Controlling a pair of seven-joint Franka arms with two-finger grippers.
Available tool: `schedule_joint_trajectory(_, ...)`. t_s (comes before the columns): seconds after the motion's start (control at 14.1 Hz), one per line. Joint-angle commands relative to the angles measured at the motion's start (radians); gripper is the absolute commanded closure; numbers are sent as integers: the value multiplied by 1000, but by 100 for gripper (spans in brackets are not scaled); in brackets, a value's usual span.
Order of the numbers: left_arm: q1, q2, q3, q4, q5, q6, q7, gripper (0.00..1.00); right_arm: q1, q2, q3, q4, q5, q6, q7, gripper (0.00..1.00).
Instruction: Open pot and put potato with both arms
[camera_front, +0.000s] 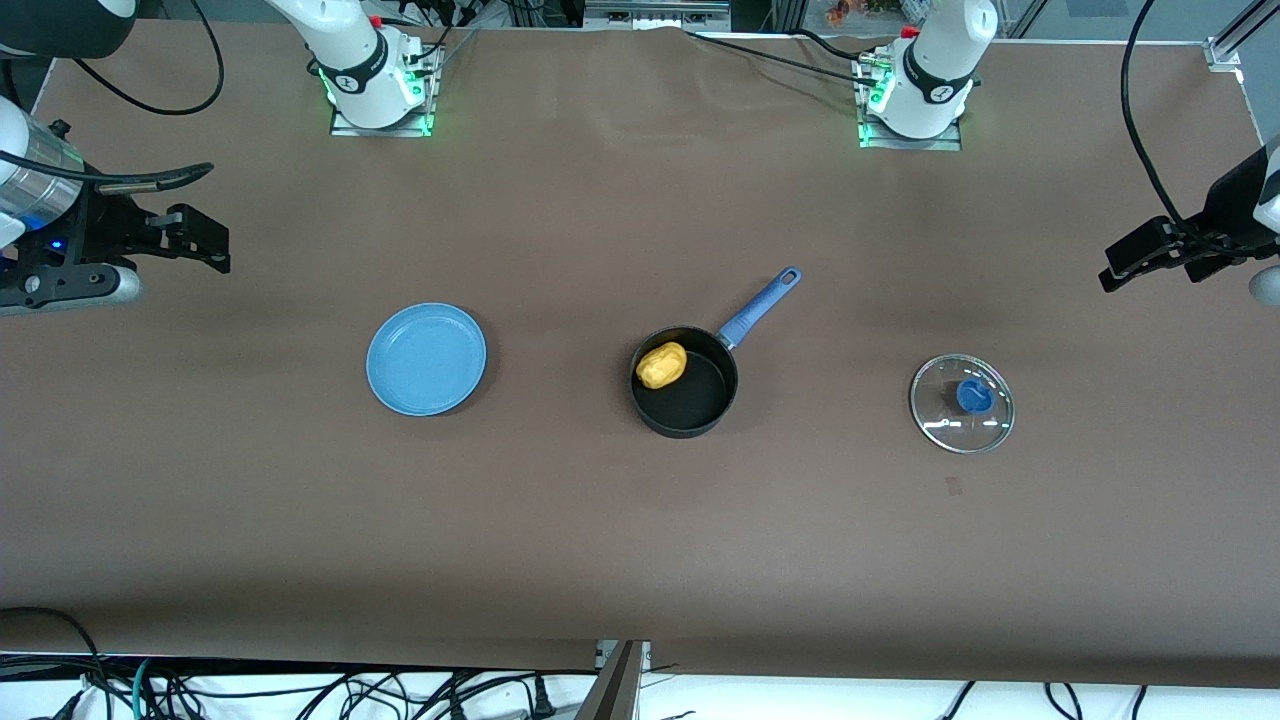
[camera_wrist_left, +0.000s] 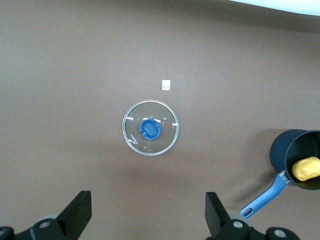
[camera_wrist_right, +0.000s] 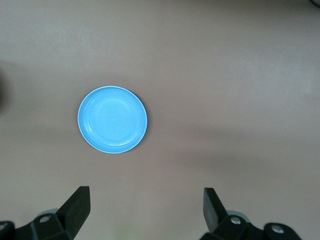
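The black pot (camera_front: 706, 398) stands uncovered mid-table, its blue-purple handle (camera_front: 760, 305) pointing toward the robots' bases. The yellow potato (camera_front: 661, 365) lies inside it against the wall. The glass lid (camera_front: 962, 403) with its blue knob rests flat on the table toward the left arm's end. My left gripper (camera_front: 1135, 262) hangs open and empty, high over that end of the table. The left wrist view shows the left gripper (camera_wrist_left: 148, 210), the lid (camera_wrist_left: 150, 128), the pot (camera_wrist_left: 280, 150) and the potato (camera_wrist_left: 306, 169). My right gripper (camera_front: 205, 243) hangs open and empty over the right arm's end.
A flat light-blue plate (camera_front: 426, 358) lies bare toward the right arm's end, beside the pot; the right wrist view shows the plate (camera_wrist_right: 112, 119) beneath the right gripper (camera_wrist_right: 146, 207). A small white tag (camera_wrist_left: 166, 85) lies on the brown cloth beside the lid.
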Motion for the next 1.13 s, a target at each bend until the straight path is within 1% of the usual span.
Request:
schedule_joint_trajectory(0.0,-10,-25,6,-11,-23,-16,28,0,-9,-8,10,-8,-15,3,-13,0)
schedule_joint_trajectory(0.14,-10,-25,5,-10,-23,-17,48,0,-8,-8,10,-8,-15,3,-13,0)
schedule_joint_trajectory(0.35,-1,-25,6,-10,-25,-23,150,0,-9,-8,10,-8,-15,3,-15,0)
schedule_joint_trajectory(0.64,-13,-14,2,10,-25,-22,140,0,-9,-8,10,-8,-15,2,-13,0)
schedule_joint_trajectory(1.06,-10,10,-12,10,-9,-19,149,0,-8,-8,10,-8,-15,3,-13,0)
